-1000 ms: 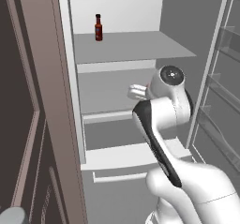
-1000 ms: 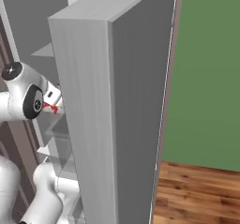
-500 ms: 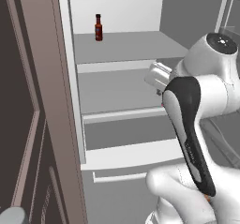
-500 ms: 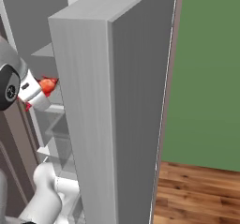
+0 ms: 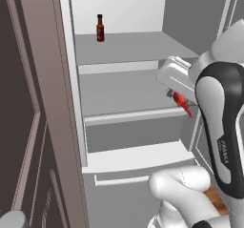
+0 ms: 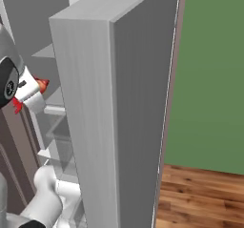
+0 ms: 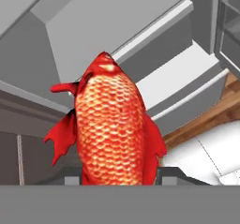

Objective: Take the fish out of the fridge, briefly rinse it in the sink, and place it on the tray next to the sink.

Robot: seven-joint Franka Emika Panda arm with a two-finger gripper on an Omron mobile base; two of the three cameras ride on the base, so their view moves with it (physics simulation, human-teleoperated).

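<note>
The red-orange fish (image 7: pixel 112 124) hangs in my gripper (image 7: pixel 119 176), which is shut on its lower body, its head pointing away from the hand. In the left base view the gripper (image 5: pixel 177 97) holds the fish (image 5: pixel 183 103) in front of the right end of the middle shelf of the open fridge (image 5: pixel 124 86). From the right base view the fish (image 6: pixel 42 84) pokes out beside the white hand, left of the fridge's grey door (image 6: pixel 95 108). The sink and the tray are out of view.
A dark red sauce bottle (image 5: pixel 100 27) stands on the top shelf. A brown panelled cabinet (image 5: pixel 28 127) borders the fridge on the left. A green wall (image 6: pixel 209 69) and wooden floor (image 6: pixel 200 193) lie to the right of the door.
The arm has swung right and drawn back from the middle shelf, carrying the fish with it. The grip on the fish has stayed shut.
</note>
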